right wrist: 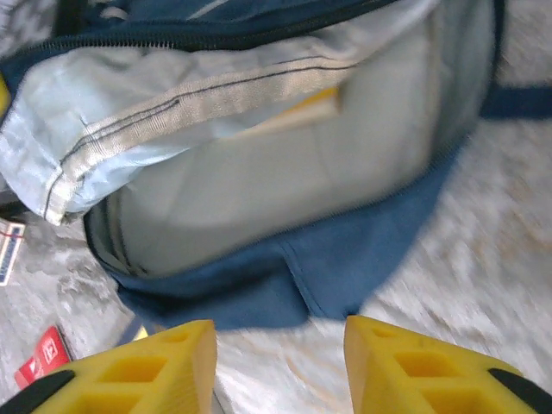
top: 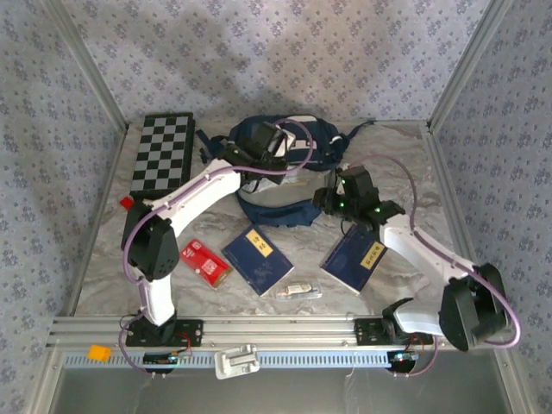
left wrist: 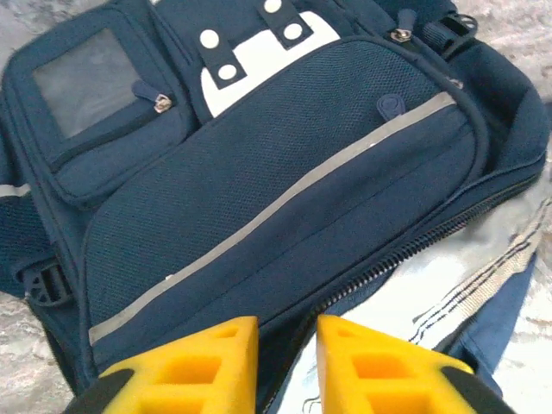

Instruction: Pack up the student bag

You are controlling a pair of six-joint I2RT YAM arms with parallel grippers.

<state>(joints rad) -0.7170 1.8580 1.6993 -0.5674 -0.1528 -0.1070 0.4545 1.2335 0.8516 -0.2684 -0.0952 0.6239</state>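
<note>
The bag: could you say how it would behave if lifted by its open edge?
The bag would probably sag and fold, since its fabric lies slumped. The lining looks thin and creased, so it may slip loose.

We see a grey-veined marble tabletop [right wrist: 483, 259] spreading under and to the right of the right gripper [right wrist: 280, 366]. Beyond it stands a back wall [top: 285, 52] papered in pale lilac with small floral sprigs. A matching left wall [top: 43, 172] and right wall [top: 517, 129] flank it, joined by aluminium posts [top: 90, 65]. Soft, mottled light falls across the paper.
</note>
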